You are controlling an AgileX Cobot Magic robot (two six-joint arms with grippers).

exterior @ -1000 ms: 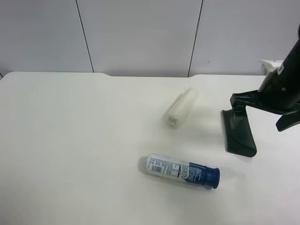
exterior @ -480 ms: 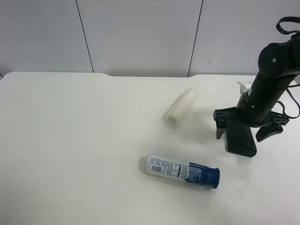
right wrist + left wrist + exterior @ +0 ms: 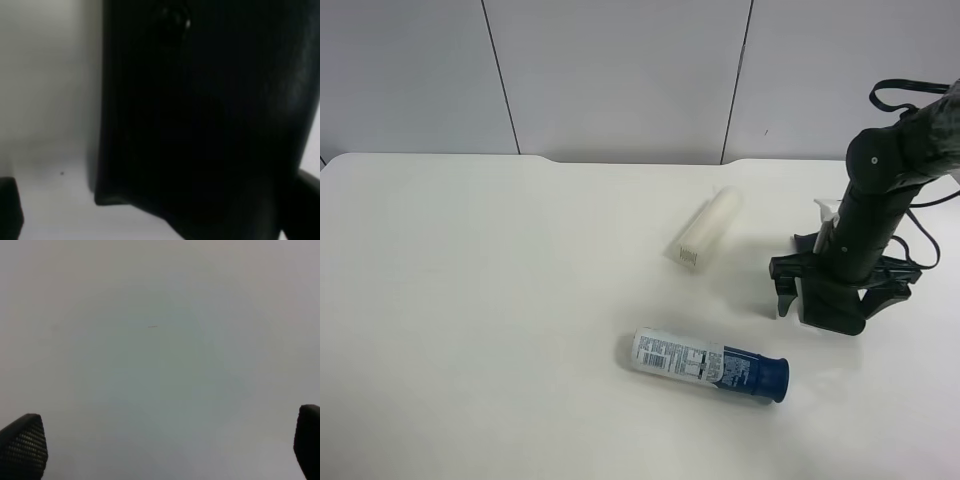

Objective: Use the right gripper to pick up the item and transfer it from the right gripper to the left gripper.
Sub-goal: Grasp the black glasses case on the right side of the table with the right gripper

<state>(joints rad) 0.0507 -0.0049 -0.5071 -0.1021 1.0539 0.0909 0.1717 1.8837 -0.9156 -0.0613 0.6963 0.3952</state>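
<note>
The black-green glasses case lies on the white table at the exterior high view's right. The right gripper, on the black arm with the white bracket, is lowered over it and open. One of its fingers stands on each side of the case, and I cannot tell whether they touch it. In the right wrist view the case fills most of the frame, with the right gripper spread wide around it. The left gripper is open over bare table and does not show in the exterior high view.
A white rectangular block lies near the table's middle, left of the case. A white bottle with a blue cap lies on its side in front of the case. A grey panelled wall stands behind the table's far edge.
The right arm has swung in from the view's right edge and come down over the case. Its open fingers now straddle the case. The case, block and bottle have not moved.
</note>
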